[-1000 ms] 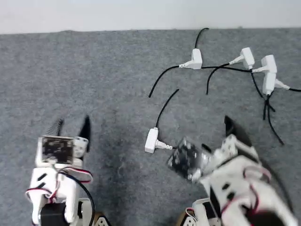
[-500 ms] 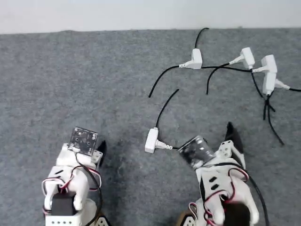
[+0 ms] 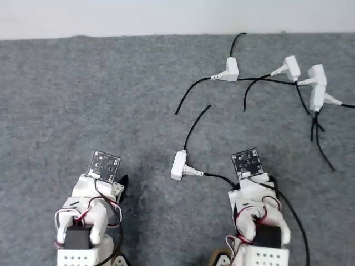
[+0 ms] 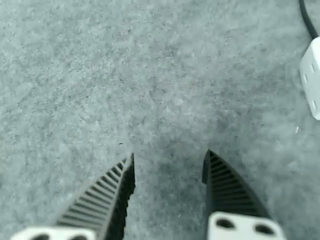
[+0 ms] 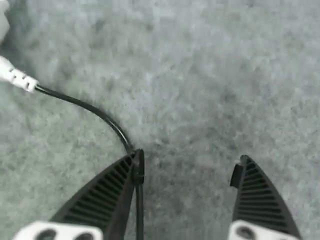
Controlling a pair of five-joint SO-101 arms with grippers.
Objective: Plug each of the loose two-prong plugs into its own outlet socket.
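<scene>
A grey carpeted tabletop (image 3: 83, 100) runs under everything, with a pale wall strip (image 3: 111, 16) along its far edge.

The left arm (image 3: 89, 221) and the right arm (image 3: 258, 216) sit folded low at the near edge, side by side and well apart, wrist cameras facing down. The left gripper (image 4: 170, 156) hangs over bare carpet, its ribbed black jaws spread with nothing between them. The right gripper (image 5: 191, 156) is spread wide too and grips nothing.

Far right, a cluster of white sockets (image 3: 289, 67) lies among crossing black leads, each with a white plug at its side. Nearer, between the arms and a little ahead of them, a lone white outlet socket (image 3: 178, 164) lies flat. A white two-prong plug (image 3: 192, 171) meets its side; how deeply it is seated I cannot tell.

That plug's black cable (image 5: 90, 110) curves across the carpet and passes under one fingertip (image 5: 107, 192) of the right gripper, then just inside the gap. A second thin lead (image 3: 195, 124) trails from the socket toward the far side.
</scene>
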